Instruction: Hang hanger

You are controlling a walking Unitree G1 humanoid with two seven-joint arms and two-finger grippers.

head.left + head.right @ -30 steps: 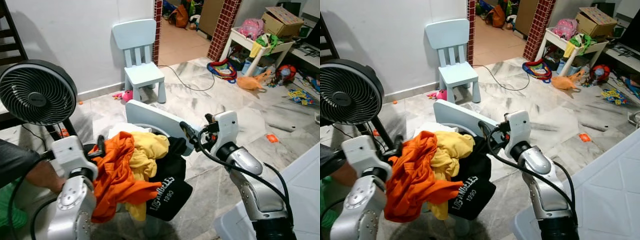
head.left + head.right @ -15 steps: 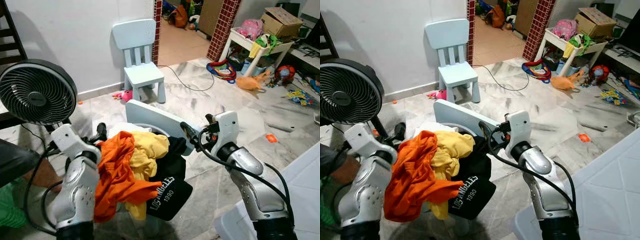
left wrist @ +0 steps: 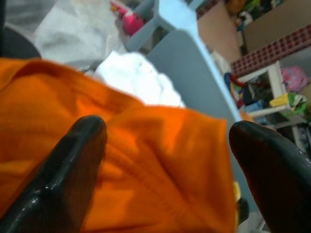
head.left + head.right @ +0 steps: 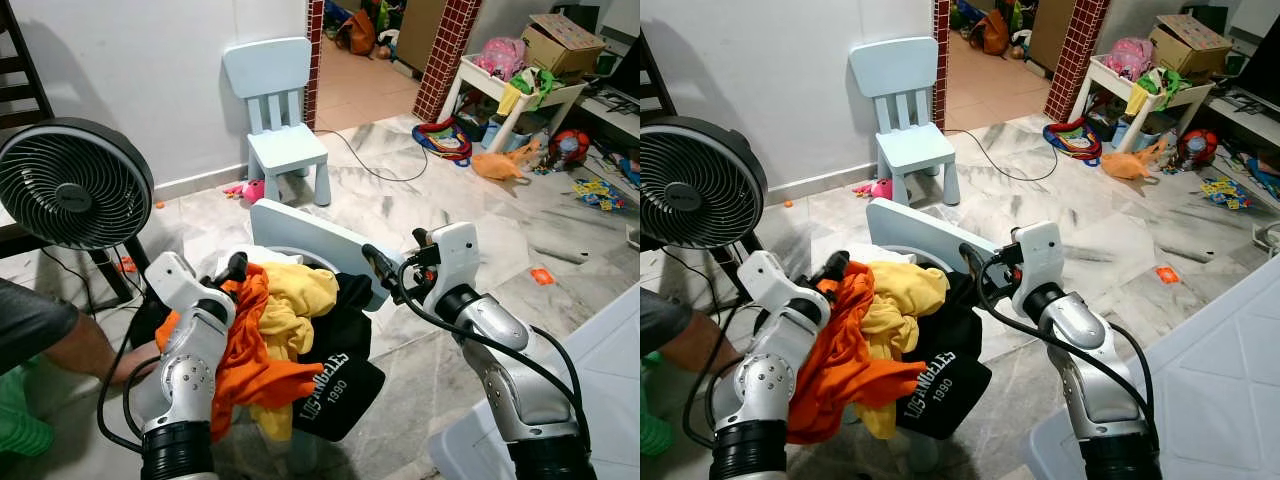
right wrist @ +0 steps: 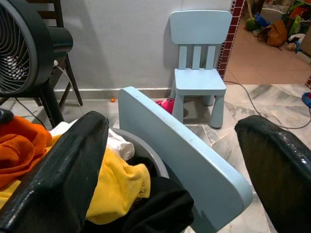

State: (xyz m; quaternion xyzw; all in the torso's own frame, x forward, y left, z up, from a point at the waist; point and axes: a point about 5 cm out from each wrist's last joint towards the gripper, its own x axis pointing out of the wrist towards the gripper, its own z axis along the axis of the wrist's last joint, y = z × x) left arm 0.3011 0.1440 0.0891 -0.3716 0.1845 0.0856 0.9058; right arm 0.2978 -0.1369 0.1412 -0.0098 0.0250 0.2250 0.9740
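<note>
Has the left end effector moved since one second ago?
Yes. The left end effector has moved toward the robot's right, away from the black fan, and now sits at the orange garment, fingers open.

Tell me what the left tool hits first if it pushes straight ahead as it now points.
Most likely the orange garment: the left tool is open with that cloth bunched right between its fingers. The white cloth lies beyond it.

White wall point(image 4: 150, 70), marble floor point(image 4: 420, 200), blue chair point(image 4: 280, 120), black fan point(image 4: 72, 185).
</note>
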